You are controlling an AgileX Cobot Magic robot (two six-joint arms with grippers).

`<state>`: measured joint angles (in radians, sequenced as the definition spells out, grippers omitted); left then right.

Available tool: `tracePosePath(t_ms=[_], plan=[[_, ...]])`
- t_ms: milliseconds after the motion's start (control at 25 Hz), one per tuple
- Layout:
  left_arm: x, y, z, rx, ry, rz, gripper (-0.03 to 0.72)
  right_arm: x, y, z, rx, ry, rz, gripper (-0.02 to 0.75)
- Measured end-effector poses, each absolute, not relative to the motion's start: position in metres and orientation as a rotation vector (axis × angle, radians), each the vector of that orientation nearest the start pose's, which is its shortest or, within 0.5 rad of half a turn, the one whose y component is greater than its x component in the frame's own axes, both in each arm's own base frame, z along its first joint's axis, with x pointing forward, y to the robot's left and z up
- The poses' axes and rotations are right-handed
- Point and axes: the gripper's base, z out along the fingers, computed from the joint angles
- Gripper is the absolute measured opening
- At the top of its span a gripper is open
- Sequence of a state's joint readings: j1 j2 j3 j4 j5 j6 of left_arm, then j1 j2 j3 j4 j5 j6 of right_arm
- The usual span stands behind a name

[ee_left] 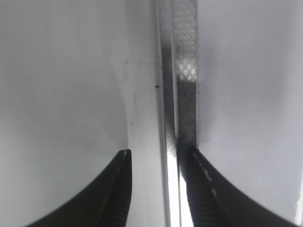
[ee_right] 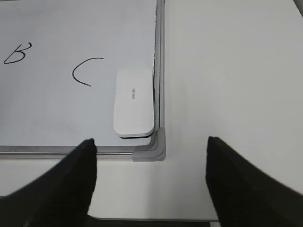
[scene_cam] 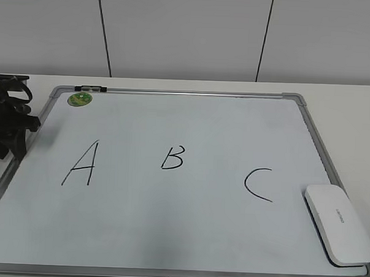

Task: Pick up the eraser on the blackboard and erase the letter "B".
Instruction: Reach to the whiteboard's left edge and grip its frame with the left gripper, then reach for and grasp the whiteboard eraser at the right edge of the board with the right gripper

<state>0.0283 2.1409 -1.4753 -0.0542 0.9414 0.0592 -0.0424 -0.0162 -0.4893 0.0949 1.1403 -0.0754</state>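
The blackboard [scene_cam: 198, 114] is a white board with a silver frame, lying flat on the table. The black letter "B" [scene_cam: 172, 157] is at its middle, between "A" [scene_cam: 80, 164] and "C" [scene_cam: 259, 183]. The white eraser [scene_cam: 338, 224] lies in the board's near right corner, against the frame. In the right wrist view the eraser [ee_right: 134, 101] lies ahead of my open, empty right gripper [ee_right: 150, 144], which hovers above the board's corner cap; the "B" [ee_right: 18, 53] is at far left. My left gripper [ee_left: 157, 153] is open, astride the board's left frame [ee_left: 170, 94].
A round green magnet [scene_cam: 80, 99] and a small black clip [scene_cam: 90, 88] sit at the board's far left corner. The left arm [scene_cam: 10, 122] is by the board's left edge. White table [ee_right: 227, 71] lies to the right of the board. A wall stands behind.
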Motion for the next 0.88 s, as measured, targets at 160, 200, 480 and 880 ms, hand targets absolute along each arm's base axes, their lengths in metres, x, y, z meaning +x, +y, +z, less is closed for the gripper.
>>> tracePosePath(t_ms=[160, 200, 480, 880], plan=[[0.412, 0.006, 0.130, -0.016, 3.089, -0.089, 0.199, -0.010, 0.008, 0.268, -0.044, 2.114, 0.045, 0.534], [0.411, 0.006, 0.130, -0.021, 3.092, -0.096, 0.155, -0.010, 0.008, 0.268, -0.044, 2.114, 0.045, 0.534], [0.412, 0.005, 0.130, -0.027, 3.093, -0.107, 0.029, -0.010, 0.011, 0.268, -0.047, 2.112, 0.085, 0.534], [0.412, 0.005, 0.130, -0.027, 3.095, -0.107, 0.029, 0.018, 0.018, 0.294, -0.039, 2.237, 0.218, 0.534]])
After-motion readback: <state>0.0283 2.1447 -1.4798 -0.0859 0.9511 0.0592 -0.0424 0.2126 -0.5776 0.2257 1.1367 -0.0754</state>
